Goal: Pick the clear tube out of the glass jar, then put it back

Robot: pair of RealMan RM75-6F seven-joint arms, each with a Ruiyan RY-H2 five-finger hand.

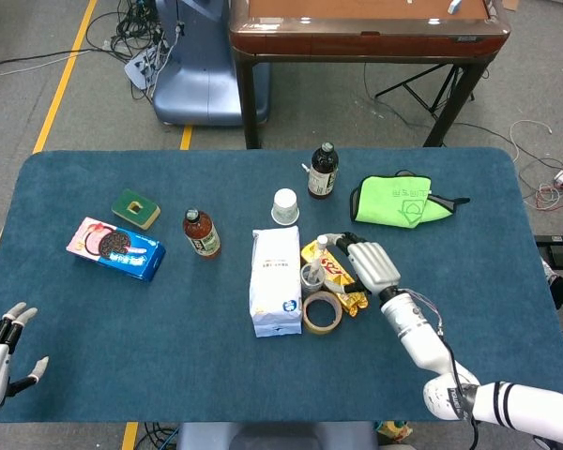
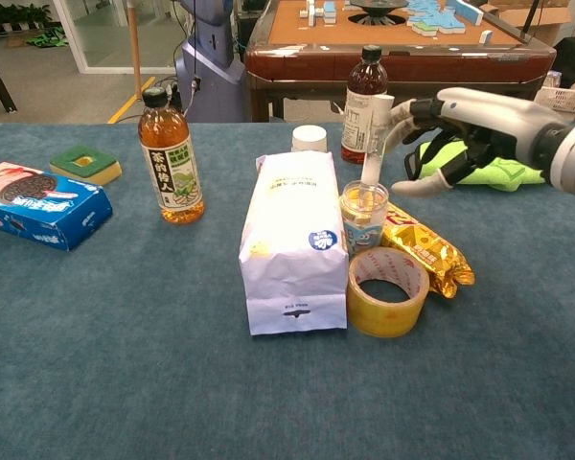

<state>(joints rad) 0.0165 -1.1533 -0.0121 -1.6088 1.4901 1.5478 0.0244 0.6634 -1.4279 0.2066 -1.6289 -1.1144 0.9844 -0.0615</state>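
1. The tube [image 2: 374, 139] stands tilted in the jar [image 2: 363, 217], at frame centre.
2. The right hand [image 2: 470, 125] is beside it, fingers [image 2: 417, 184] apart, holding nothing.
3. The left hand [image 1: 0, 352], lower left, has spread fingers.

Blue table [image 1: 94, 309] carrying white bag [image 1: 275, 279], tape roll [image 1: 321, 312], cookie box [image 1: 114, 248].
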